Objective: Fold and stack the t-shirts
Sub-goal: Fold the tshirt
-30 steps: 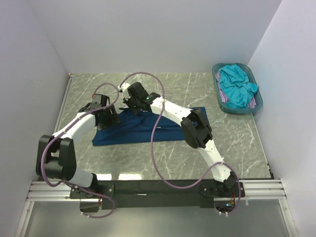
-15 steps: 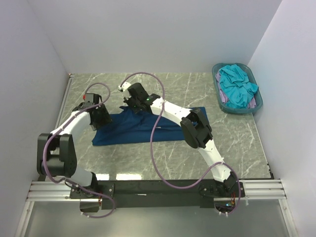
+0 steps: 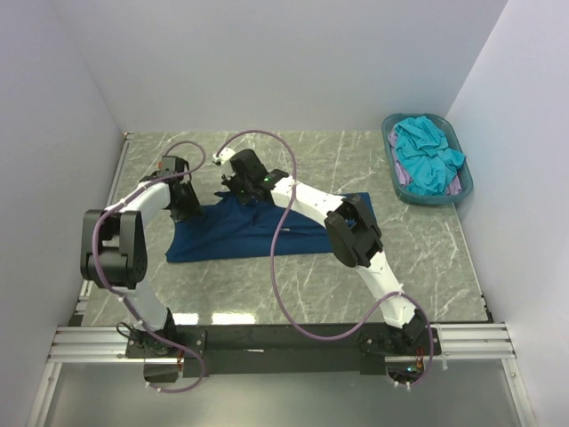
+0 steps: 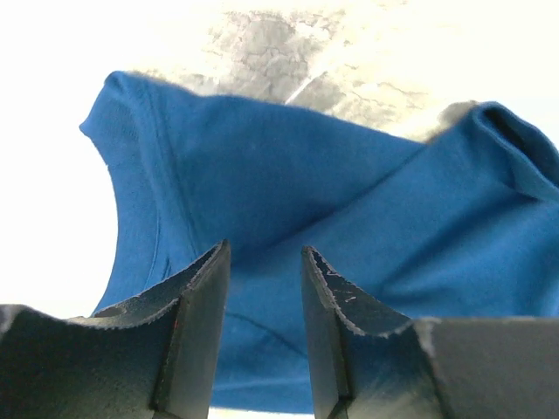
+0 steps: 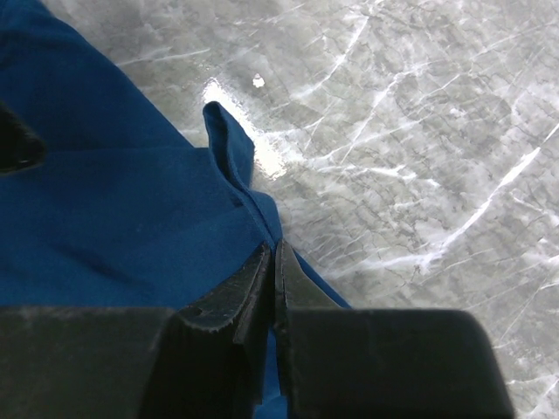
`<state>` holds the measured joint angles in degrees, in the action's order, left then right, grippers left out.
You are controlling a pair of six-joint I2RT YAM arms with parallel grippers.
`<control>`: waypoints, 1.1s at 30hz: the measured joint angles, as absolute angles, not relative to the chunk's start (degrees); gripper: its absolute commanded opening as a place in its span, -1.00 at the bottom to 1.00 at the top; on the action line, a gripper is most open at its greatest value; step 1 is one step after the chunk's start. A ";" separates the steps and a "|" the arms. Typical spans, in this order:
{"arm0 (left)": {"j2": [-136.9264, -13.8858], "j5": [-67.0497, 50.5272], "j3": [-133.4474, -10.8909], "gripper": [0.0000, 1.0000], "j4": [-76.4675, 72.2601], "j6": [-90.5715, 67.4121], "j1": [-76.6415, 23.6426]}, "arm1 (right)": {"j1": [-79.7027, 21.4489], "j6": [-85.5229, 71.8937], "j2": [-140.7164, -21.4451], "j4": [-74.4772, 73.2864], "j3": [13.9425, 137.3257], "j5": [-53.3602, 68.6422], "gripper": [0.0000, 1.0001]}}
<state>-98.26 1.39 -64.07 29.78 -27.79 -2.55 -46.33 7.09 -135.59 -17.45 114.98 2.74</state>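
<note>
Now your right pincer (image 5: 272, 251) is clamped on the far edge of the navy t-shirt (image 3: 253, 234) lying on the table (image 3: 418, 258); your left pincer (image 4: 265, 255) hangs over its left end, jaws parted.

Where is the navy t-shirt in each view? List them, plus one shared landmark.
Top external: navy t-shirt spread left of centre on the table, under both arms.
Left wrist: fills the middle and lower frame, beyond the open left gripper.
Right wrist: covers the left half, its edge pinched in the right gripper.
Shared landmark: the grey marble tabletop bordering the shirt.
</note>
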 measured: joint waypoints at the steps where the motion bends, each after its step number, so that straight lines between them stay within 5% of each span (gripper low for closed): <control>1: -99.26 1.34 -64.55 -0.12 29.82 -27.66 -2.55 | -46.33 7.09 -135.59 -17.43 114.93 2.83 -0.81; 12: -103.39 -0.27 -65.91 -0.30 30.26 -26.41 -2.72 | -46.33 7.09 -135.59 -17.43 114.93 4.27 -0.80; 18: -103.39 -0.49 -65.91 -0.98 30.28 -26.15 -2.83 | -46.33 7.11 -135.59 -17.52 114.93 4.36 -0.81; 33: -99.26 4.67 -64.84 -0.96 31.38 -28.42 -2.55 | -46.30 7.11 -135.59 -17.56 114.93 2.35 -0.77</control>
<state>-99.26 4.67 -64.84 31.38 -28.42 -2.55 -46.30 7.11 -135.59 -17.56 114.93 2.35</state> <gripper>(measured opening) 0.021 0.112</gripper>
